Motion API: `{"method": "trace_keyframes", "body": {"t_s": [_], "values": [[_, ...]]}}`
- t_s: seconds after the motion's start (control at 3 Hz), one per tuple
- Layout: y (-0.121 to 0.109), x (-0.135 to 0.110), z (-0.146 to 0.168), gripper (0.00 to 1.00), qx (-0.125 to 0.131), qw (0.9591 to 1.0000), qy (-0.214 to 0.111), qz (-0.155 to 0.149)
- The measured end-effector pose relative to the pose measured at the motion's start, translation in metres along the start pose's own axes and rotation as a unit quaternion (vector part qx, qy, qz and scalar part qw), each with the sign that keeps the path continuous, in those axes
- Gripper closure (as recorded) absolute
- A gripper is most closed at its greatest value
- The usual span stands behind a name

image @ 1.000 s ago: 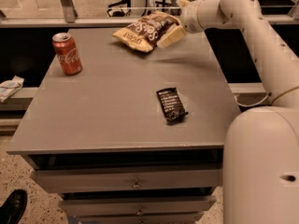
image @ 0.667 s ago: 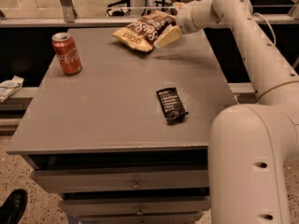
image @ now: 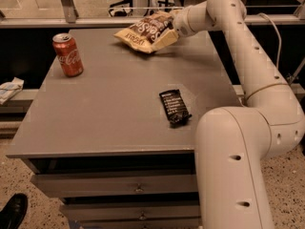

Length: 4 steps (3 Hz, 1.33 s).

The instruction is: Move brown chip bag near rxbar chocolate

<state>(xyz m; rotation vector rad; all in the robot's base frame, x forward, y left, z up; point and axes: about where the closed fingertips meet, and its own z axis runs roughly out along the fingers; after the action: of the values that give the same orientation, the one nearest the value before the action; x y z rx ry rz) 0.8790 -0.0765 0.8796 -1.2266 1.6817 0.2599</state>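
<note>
Grey table (image: 105,109) seen from the front, bearing three items, one of each kind: one brown chip bag (image: 143,31), one rxbar chocolate (image: 173,108) and one red soda can (image: 67,55). The single white arm (image: 248,56) rises at the right, bends over the table's right edge and reaches to the far edge, where its one gripper (image: 163,34) is at the right end of the chip bag. The claw is still wide open around that end, one cream finger (image: 166,38) lying across the bag's lower right corner; the bag sits tilted at the table's far edge, near the middle, its tan end pointing left. The rxbar chocolate lies flat toward the near right of the table (white text lines facing up), well apart from the bag and just beside the arm's lower segment. The can stands upright near the far left corner, well apart from both. Below the tabletop, drawer fronts (image: 114,185) show two small knobs. One dark shoe (image: 12,212) is on the floor at lower left.
</note>
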Motion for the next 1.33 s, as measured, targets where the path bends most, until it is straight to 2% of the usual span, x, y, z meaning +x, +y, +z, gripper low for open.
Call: {"method": "trace_keyframes", "body": {"t_s": [0.33,0.67,1.0,1.33], "values": [[0.004,-0.001,0.01,0.35,-0.011,0.9999,0.001,0.001],[0.002,-0.006,0.008,0.66,-0.011,0.9999,0.004,-0.011],[-0.002,-0.016,0.001,0.89,-0.005,0.9997,0.001,-0.025],[-0.01,-0.031,-0.014,1.0,0.009,0.9993,-0.01,-0.036]]}}
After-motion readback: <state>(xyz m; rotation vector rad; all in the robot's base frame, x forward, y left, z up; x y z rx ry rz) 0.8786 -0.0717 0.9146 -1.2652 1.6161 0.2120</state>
